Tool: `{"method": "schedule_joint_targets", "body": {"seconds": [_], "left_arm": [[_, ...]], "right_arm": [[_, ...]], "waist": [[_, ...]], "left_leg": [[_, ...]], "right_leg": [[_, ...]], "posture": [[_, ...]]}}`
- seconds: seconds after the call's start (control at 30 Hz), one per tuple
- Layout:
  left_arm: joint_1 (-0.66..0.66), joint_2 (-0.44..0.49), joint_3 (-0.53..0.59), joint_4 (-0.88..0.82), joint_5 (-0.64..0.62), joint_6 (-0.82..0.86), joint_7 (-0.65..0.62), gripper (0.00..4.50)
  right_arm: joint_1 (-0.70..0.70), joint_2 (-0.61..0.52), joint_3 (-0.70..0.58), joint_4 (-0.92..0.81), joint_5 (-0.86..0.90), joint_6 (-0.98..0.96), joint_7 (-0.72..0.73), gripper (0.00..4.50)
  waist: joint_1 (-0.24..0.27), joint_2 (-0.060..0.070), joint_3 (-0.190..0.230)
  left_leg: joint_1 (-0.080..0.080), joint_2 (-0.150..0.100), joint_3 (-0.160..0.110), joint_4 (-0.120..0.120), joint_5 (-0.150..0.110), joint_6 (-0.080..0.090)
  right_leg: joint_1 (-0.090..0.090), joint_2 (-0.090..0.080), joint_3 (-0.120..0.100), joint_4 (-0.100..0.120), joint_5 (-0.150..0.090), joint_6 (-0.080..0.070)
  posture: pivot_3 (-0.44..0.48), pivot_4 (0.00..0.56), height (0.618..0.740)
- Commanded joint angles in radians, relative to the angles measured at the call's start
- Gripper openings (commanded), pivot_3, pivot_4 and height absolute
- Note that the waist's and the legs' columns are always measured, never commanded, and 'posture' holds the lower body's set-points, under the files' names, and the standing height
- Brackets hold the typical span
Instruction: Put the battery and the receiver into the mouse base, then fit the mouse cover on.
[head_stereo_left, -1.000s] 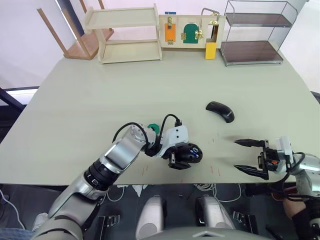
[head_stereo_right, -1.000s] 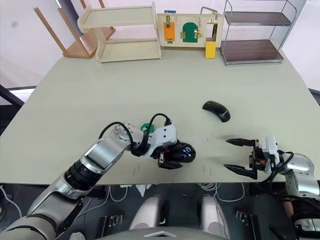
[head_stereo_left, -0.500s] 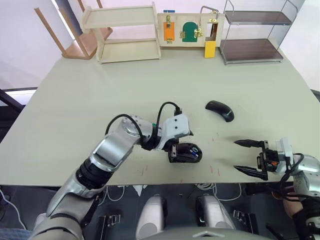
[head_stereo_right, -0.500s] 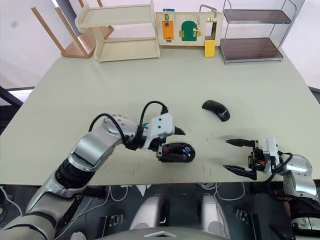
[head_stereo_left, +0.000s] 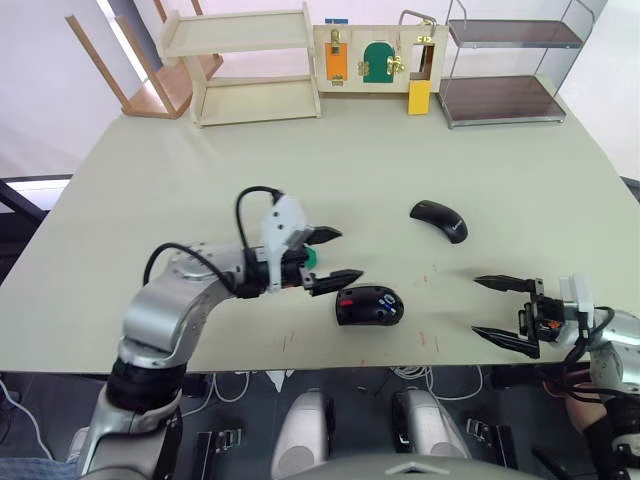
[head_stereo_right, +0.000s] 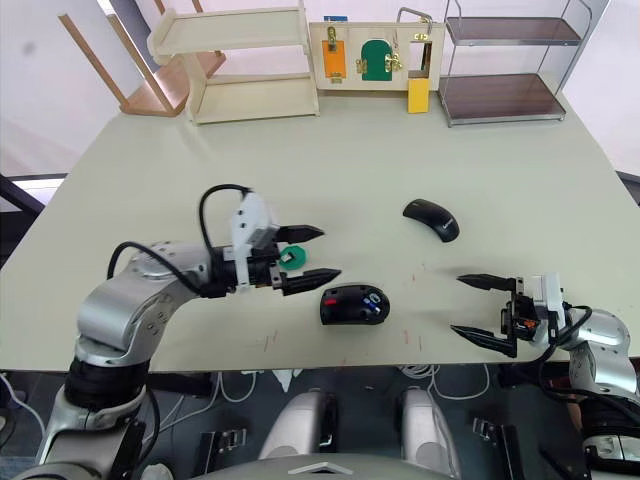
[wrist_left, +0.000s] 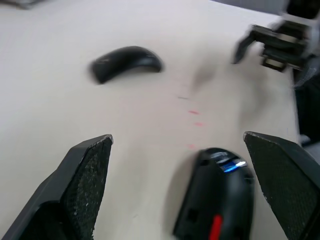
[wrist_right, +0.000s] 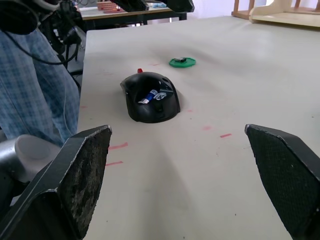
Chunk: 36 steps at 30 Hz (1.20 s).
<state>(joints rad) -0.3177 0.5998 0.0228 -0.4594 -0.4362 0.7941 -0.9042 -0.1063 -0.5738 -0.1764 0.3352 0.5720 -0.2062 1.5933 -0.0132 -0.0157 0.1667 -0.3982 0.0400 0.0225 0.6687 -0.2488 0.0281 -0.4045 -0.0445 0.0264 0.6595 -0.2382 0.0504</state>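
Battery (wrist_right: 149, 96) sits in your mouse base (head_stereo_left: 369, 305), lower centre. Mouse cover (head_stereo_left: 441, 221) waits right of centre, unfitted. Both left gripper (head_stereo_left: 333, 256) and right gripper (head_stereo_left: 496, 309) gape empty.

Silver arms (black cables looped), white wrists, black-fingered pincers.

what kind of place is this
Probably a robot test lab: a plain table carries a latch board, a wooden shelf and a wire rack, like practice props.
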Motion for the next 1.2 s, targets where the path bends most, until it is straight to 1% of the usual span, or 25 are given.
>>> {"method": "schedule_joint_targets", "body": {"seconds": [0.03,0.1,0.27,0.4,0.57,0.6,0.63,0.67,0.7,0.73,0.97,1.07,1.2], "left_arm": [[0.043,0.02,0.051,0.015,0.005,-0.128,-0.006,4.47],[0.075,0.035,0.062,0.051,0.009,-0.194,-0.028,4.47],[0.115,0.077,0.085,0.188,0.053,-0.349,-0.057,4.47],[0.123,0.092,0.096,0.252,0.037,-0.373,-0.072,4.47],[0.091,0.105,0.107,0.375,0.027,-0.4,-0.11,4.47],[0.085,0.108,0.105,0.395,0.032,-0.408,-0.119,4.23],[0.08,0.11,0.102,0.408,0.036,-0.415,-0.124,3.87],[0.077,0.112,0.1,0.416,0.038,-0.42,-0.129,3.73],[0.074,0.113,0.098,0.422,0.04,-0.426,-0.131,3.19],[0.069,0.111,0.096,0.429,0.047,-0.433,-0.125,2.82],[0.035,0.084,0.063,0.457,0.061,-0.431,-0.115,2.82],[0.02,0.078,0.051,0.469,0.062,-0.431,-0.119,2.82],[0.003,0.057,0.03,0.473,0.076,-0.438,-0.097,2.82]], "right_arm": [[-0.012,-0.007,-0.027,-0.01,0.023,-0.003,0.006,4.5],[-0.015,-0.005,-0.026,-0.01,0.023,-0.001,0.006,4.5],[-0.023,-0.004,-0.026,-0.007,0.022,0.001,0.004,4.5],[-0.016,-0.005,-0.027,-0.014,0.023,0.003,0.0,4.5],[-0.015,0.0,-0.025,-0.022,0.023,0.006,-0.012,4.5],[-0.014,0.001,-0.025,-0.024,0.023,0.005,-0.015,4.5],[-0.014,0.002,-0.025,-0.026,0.023,0.005,-0.017,4.5],[-0.013,0.003,-0.025,-0.027,0.023,0.005,-0.019,4.5],[-0.013,0.003,-0.025,-0.028,0.023,0.005,-0.021,4.5],[-0.013,0.004,-0.025,-0.03,0.023,0.005,-0.023,4.5],[-0.014,-0.01,-0.037,-0.022,0.033,0.01,-0.022,4.5],[-0.021,-0.011,-0.038,-0.027,0.038,0.019,-0.031,4.5],[-0.053,-0.02,-0.058,0.032,0.036,0.0,-0.021,4.5]], "waist": [[0.001,0.0,0.0],[0.002,0.0,0.0],[0.002,0.0,0.0],[0.003,0.0,0.0],[0.002,0.0,0.0],[0.002,0.0,0.0],[0.002,0.0,0.0],[0.002,0.0,0.0],[0.002,0.0,0.0],[0.002,0.0,0.0],[0.003,0.0,0.0],[0.002,0.0,0.0],[0.001,0.0,0.0]], "left_leg": [[0.0,0.0,0.0,0.0,0.0,0.0],[0.0,0.0,0.001,0.0,0.0,0.0],[0.0,0.0,0.001,0.0,0.0,0.0],[0.0,0.0,0.001,0.0,0.0,0.0],[0.0,0.0,0.001,0.0,0.0,0.0],[0.0,-0.001,0.002,0.0,0.0,0.0],[0.0,-0.001,0.002,0.0,0.0,0.0],[0.0,0.0,0.002,0.0,0.0,0.0],[0.0,0.0,0.002,0.0,0.0,0.0],[0.0,-0.001,0.003,0.0,0.0,0.0],[-0.001,-0.001,0.003,0.0,0.0,0.0],[-0.001,-0.001,0.003,0.0,0.0,0.0],[-0.001,-0.001,0.003,0.0,0.0,0.0]], "right_leg": [[0.0,0.0,0.0,0.0,0.0,0.0],[0.0,0.0,0.0,0.0,-0.002,-0.003],[0.0,-0.001,0.0,0.0,-0.002,-0.004],[0.0,-0.001,0.0,0.0,-0.002,-0.004],[0.0,-0.002,0.0,0.0,-0.002,-0.003],[0.0,-0.002,-0.001,0.0,-0.002,-0.003],[0.0,-0.002,-0.001,0.0,-0.002,-0.003],[0.0,-0.002,-0.001,0.0,-0.002,-0.003],[0.0,-0.002,-0.001,0.0,-0.002,-0.003],[0.0,-0.002,-0.001,0.0,-0.002,-0.003],[0.0,-0.002,-0.001,0.0,-0.002,-0.003],[0.0,-0.002,0.0,0.0,0.0,0.0],[0.0,-0.002,-0.001,0.0,0.0,0.0]], "posture": [[0.0,0.15,0.74],[0.0,0.15,0.74],[0.0,0.15,0.74],[0.0,0.15,0.74],[0.0,0.15,0.74],[0.0,0.15,0.74],[0.0,0.15,0.74],[0.0,0.15,0.74],[0.0,0.15,0.74],[0.0,0.15,0.74],[0.0,0.15,0.74],[0.0,0.15,0.74],[0.0,0.15,0.74]]}}
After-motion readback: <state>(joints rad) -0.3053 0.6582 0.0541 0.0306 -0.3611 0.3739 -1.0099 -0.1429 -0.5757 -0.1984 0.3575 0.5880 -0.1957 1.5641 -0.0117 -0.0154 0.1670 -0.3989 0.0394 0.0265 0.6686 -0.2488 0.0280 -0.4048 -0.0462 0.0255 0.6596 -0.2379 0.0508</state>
